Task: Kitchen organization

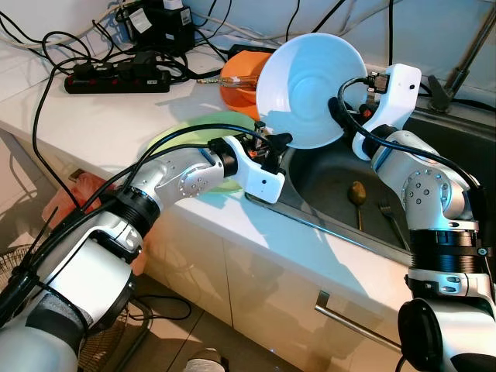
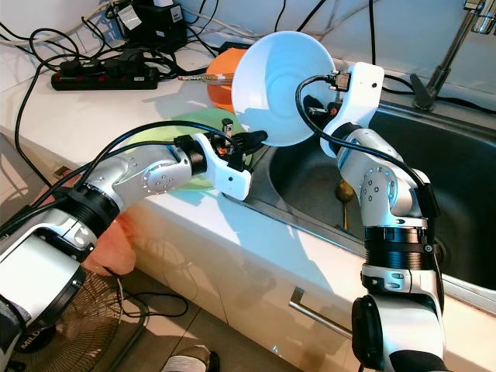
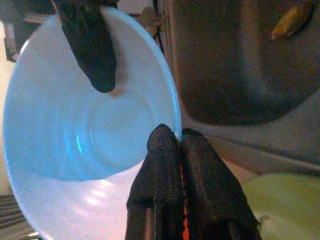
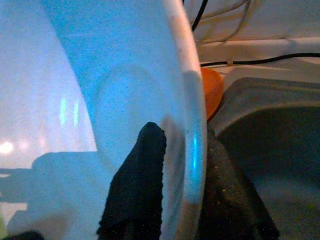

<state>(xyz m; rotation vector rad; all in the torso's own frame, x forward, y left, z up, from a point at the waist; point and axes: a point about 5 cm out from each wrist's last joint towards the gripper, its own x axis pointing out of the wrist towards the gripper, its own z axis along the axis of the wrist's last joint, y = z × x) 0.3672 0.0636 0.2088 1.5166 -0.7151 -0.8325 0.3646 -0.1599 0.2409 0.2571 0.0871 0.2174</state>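
White glossy round bowl (image 1: 310,89) pinched at its rim by right gripper (image 4: 182,165) and left gripper (image 3: 180,137).

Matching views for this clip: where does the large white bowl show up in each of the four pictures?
Left eye view: large white bowl at upper centre, tilted above the steel sink's edge.
Right eye view: upper centre.
Left wrist view: across the left side, left gripper shut on its rim.
Right wrist view: across the left and centre, right gripper clamping its rim.
Shared landmark: the sink.
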